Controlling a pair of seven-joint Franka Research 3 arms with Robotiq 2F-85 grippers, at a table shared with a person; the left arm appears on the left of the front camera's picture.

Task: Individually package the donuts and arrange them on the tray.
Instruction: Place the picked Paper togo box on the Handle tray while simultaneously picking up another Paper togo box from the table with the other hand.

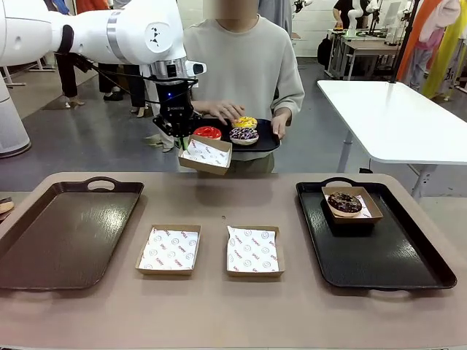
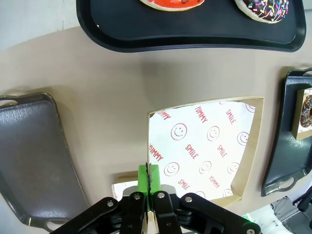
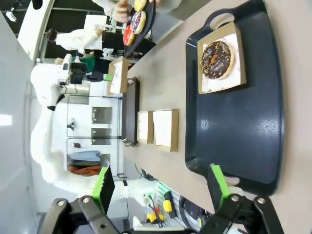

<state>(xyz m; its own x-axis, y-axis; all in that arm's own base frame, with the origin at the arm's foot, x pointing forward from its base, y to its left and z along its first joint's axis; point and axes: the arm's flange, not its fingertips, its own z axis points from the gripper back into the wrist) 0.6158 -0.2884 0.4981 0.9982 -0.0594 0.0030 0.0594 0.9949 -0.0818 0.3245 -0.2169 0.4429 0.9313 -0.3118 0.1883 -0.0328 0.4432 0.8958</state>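
Observation:
My left gripper (image 1: 182, 140) is shut on the left rim of a brown cardboard box (image 1: 206, 154) lined with printed paper and holds it in the air at the table's far edge. The left wrist view has the pads (image 2: 152, 176) pinching that box's (image 2: 202, 146) wall. Just behind it the person holds a black serving tray (image 1: 267, 143) with a red donut (image 1: 208, 133), a yellow donut (image 1: 246, 122) and a sprinkled donut (image 1: 244, 135). A dark chocolate donut (image 1: 344, 203) lies in a box on the right black tray (image 1: 394, 255). My right gripper (image 3: 161, 187) is open short of that tray's (image 3: 243, 122) near end.
Two empty paper-lined boxes (image 1: 169, 249) (image 1: 252, 251) sit side by side at the table's front middle. An empty brown tray (image 1: 66, 233) lies at the left. A white table (image 1: 394, 117) stands beyond the right side.

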